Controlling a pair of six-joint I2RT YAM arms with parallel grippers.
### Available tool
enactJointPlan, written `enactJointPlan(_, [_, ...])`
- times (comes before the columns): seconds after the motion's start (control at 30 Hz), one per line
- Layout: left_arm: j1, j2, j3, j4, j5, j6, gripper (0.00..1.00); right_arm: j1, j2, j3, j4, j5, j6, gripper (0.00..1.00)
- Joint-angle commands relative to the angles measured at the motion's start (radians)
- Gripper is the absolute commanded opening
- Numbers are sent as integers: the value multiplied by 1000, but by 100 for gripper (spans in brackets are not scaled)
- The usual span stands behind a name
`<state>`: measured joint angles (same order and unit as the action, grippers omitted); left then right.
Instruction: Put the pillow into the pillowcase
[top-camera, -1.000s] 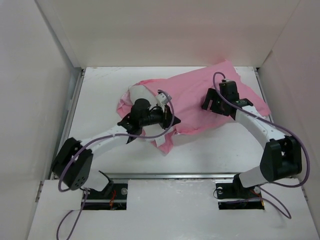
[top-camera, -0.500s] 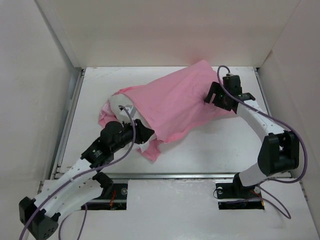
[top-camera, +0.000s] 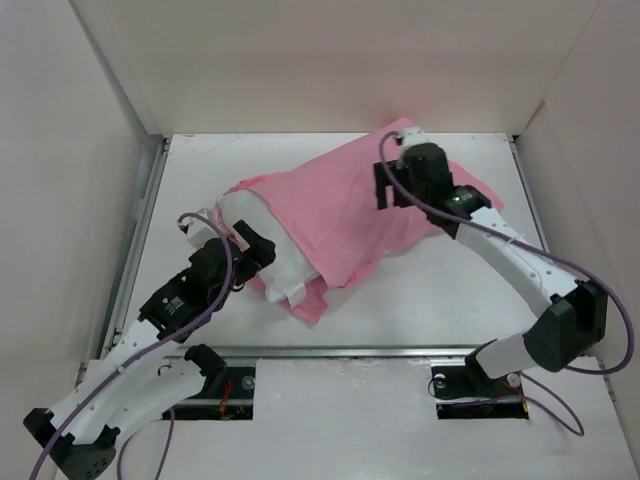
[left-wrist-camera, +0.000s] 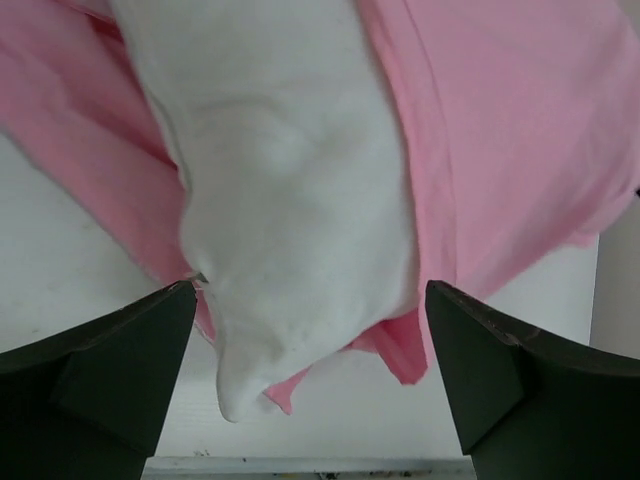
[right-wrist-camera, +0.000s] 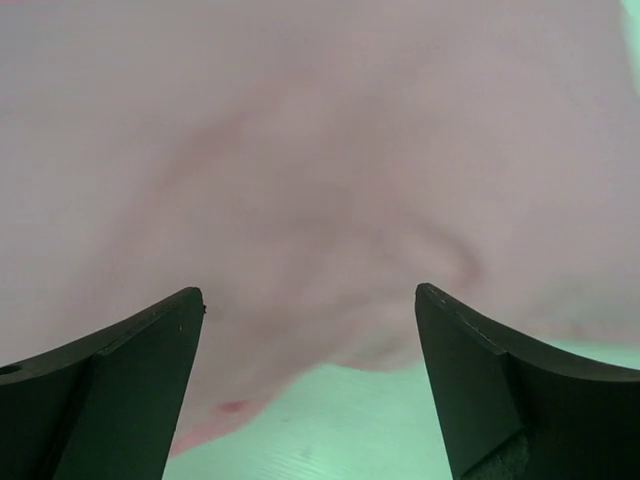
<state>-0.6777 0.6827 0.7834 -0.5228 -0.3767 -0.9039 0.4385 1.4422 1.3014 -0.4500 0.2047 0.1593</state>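
Top view: pillow (top-camera: 285, 262) mostly in pillowcase (top-camera: 345, 200), white end out toward left gripper (top-camera: 252, 243); jaws unclear here.
Left wrist: jaws spread, pillow's bare end between, unpinched.
Right wrist: right gripper (right-wrist-camera: 309, 290) jaws spread above pink cloth only.

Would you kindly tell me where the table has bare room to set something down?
Bare: the table's far-left corner, between the left wall and the pillowcase, and the near-middle strip between pillowcase and front rail. Crowded: near left, around the left gripper and pillow; far right, under the right gripper.
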Motion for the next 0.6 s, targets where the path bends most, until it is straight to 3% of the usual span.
enactJointPlan(0.0, [20, -34, 71, -123, -229, -147, 100, 242, -16, 117, 48, 44, -248, 92])
enactJointPlan(0.07, [58, -20, 92, -154, -298, -168, 100, 384, 36, 207, 11, 9, -337, 92])
enactJointPlan(0.17, [112, 11, 123, -145, -279, -147, 100, 475, 159, 326, -32, -116, -366, 92])
enactJointPlan(0.37, [145, 11, 112, -60, -217, -92, 100, 580, 421, 634, -119, -174, -434, 93])
enactJointPlan(0.57, [165, -18, 155, -108, -226, -92, 100, 618, 678, 970, -240, -133, -448, 93])
